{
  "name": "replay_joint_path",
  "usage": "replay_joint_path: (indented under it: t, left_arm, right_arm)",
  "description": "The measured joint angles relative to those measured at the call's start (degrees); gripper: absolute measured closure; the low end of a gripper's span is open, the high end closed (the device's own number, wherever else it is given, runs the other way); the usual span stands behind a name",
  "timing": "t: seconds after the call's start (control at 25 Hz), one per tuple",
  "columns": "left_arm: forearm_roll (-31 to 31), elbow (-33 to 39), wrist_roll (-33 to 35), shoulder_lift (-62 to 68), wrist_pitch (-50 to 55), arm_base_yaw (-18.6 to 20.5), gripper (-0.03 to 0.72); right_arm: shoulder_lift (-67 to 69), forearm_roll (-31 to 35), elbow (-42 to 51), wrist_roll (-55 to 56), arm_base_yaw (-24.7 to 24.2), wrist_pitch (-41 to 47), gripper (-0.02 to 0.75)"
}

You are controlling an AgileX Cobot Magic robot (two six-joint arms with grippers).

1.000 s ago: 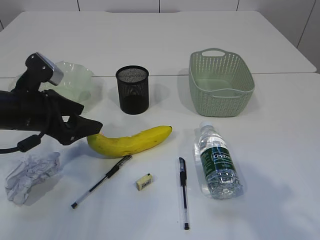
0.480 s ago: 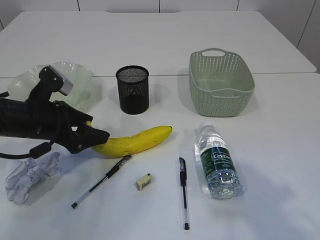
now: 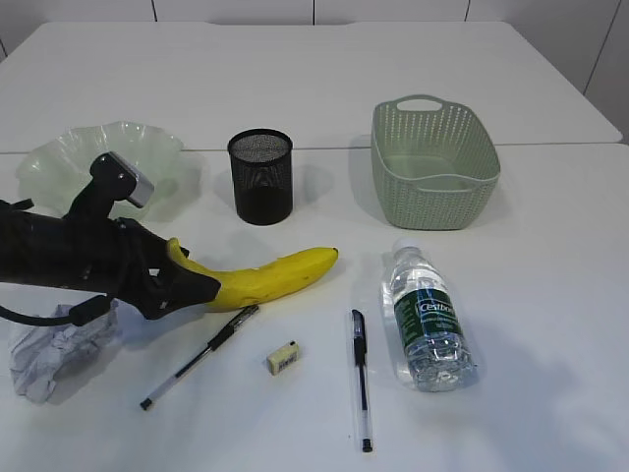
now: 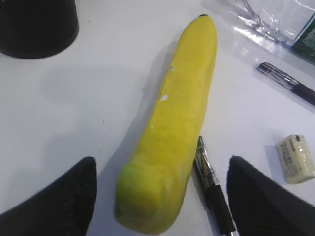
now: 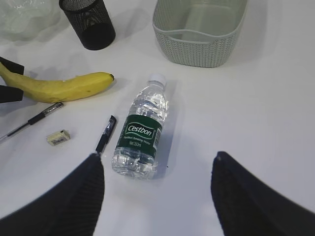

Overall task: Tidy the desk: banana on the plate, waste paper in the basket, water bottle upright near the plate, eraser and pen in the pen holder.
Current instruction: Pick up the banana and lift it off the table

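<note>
The left gripper [image 4: 160,191] is shown with its black jaws spread wide on either side of the stem end of the curved yellow banana [image 3: 263,277], which lies on the white table [image 3: 550,295] at centre left; no contact with the fruit can be made out. The right gripper [image 5: 157,189] is held spread above the table, with nothing between its jaws.

The pale green frilled glass plate [image 3: 59,162], the banana's destination, stands at the far left, behind the left arm. The black mesh pen holder [image 3: 260,177] and the green woven plastic basket [image 3: 434,162] stand further right along the far side. The clear plastic water bottle with a green label [image 3: 427,315] lies on its side at the right. The crumpled white waste paper [image 3: 54,344] lies near left, partly hidden by the arm.

Several risks may be judged from this arrangement. The black pen on the left [image 4: 211,189] touches or nearly touches the banana's near side, so it could be pinched together with the fruit or swept aside as the jaws close. The grasp is set near one end, so the long body could be expected to droop or pivot once lifted. The small cream eraser [image 3: 283,357] and the second black pen [image 3: 360,379] lie near enough to be disturbed by a dragged banana.
</note>
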Motion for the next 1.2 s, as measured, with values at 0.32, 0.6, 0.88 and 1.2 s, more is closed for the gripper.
replay_joint_path:
  t: [0.32, 0.6, 0.88, 1.2]
  left_arm:
    - [0.00, -1.85, 0.04, 1.10, 0.20, 0.00, 0.106]
    - [-0.15, -3.78, 0.04, 3.42, 1.24, 0.00, 0.106]
    - [-0.15, -3.80, 0.13, 3.78, 2.15, 0.00, 0.107]
    - [-0.15, -3.80, 0.13, 3.78, 2.15, 0.00, 0.181]
  right_arm:
    - [0.00, 0.00, 0.00, 0.00, 0.00, -0.13, 0.237]
    - [0.00, 0.00, 0.00, 0.00, 0.00, -0.13, 0.237]
    - [0.00, 0.00, 0.00, 0.00, 0.00, -0.13, 0.236]
    - [0.00, 0.00, 0.00, 0.00, 0.00, -1.28, 0.237]
